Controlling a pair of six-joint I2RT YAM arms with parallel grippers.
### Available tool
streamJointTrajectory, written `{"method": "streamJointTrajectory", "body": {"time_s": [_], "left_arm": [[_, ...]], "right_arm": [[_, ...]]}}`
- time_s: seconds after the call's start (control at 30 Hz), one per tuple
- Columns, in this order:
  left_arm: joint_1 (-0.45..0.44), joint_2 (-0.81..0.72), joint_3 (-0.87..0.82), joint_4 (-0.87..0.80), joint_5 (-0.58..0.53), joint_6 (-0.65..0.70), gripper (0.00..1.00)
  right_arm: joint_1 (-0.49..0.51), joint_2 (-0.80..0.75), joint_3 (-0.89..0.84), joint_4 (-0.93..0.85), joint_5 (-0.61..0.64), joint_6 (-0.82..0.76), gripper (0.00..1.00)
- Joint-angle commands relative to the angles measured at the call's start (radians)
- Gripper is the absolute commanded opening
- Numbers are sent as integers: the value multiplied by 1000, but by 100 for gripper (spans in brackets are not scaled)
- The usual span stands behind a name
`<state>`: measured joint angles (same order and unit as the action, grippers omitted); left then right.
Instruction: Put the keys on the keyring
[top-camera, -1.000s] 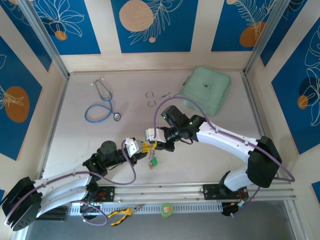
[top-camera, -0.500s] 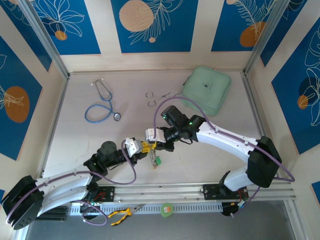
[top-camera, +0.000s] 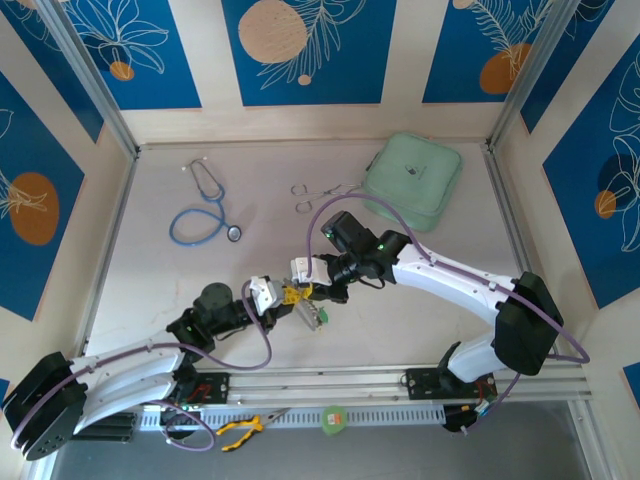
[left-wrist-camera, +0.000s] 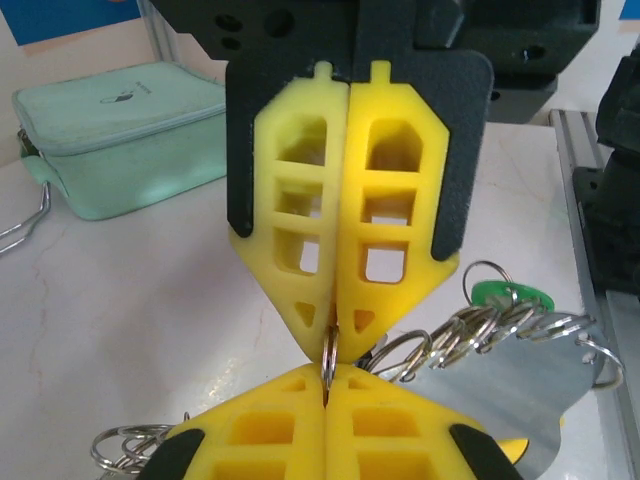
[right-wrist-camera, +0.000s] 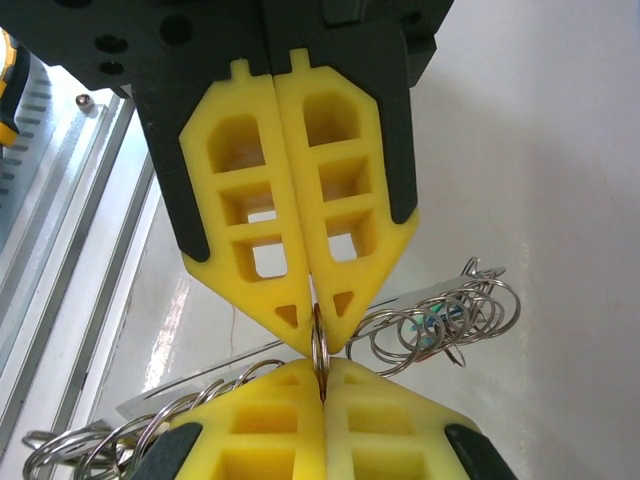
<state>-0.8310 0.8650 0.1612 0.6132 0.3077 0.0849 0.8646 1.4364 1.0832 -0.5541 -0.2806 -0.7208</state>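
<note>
Hands tip-to-tip: left hand (left-wrist-camera: 327, 382) and right hand (right-wrist-camera: 322, 380) clamp steel ring (right-wrist-camera: 318, 342) (table (top-camera: 430, 320) edges well off).

Seen from overhead, the light is bright, even and diffuse. The arms (top-camera: 140, 365) cast only faint, soft-edged shadows on the pale bench (top-camera: 180, 280) below the left end effector (top-camera: 285, 296).

In the left wrist view the yellow fingers (left-wrist-camera: 270, 420) are crisp. The thin ring (left-wrist-camera: 327, 350) at their tips glints, a white glare patch sits on the bench just left of them, and the metal plate (left-wrist-camera: 500, 390) to the right mirrors dull grey.

In the right wrist view the bench right of the right end effector (right-wrist-camera: 322, 385) is washed out, and the rail (right-wrist-camera: 60, 250) to its left is soft.
</note>
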Motion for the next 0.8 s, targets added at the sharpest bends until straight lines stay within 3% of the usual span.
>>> {"method": "streamJointTrajectory", "body": {"time_s": [0.0, 0.03, 0.1, 0.37, 0.77], "left_arm": [[4, -11, 0, 77, 22, 13, 0], [4, -9, -2, 89, 22, 12, 0], [4, -2, -10, 119, 30, 10, 0], [7, 37, -37, 273, 67, -31, 0], [11, 97, -45, 382, 74, -76, 0]], "right_arm": [[-3, -13, -1, 28, -62, 36, 1], [-28, -35, -19, 62, -103, 68, 15], [-83, -84, -75, 148, -194, 118, 30], [-179, -134, -206, 307, -394, 170, 31], [-172, -108, -260, 411, -414, 201, 28]]}}
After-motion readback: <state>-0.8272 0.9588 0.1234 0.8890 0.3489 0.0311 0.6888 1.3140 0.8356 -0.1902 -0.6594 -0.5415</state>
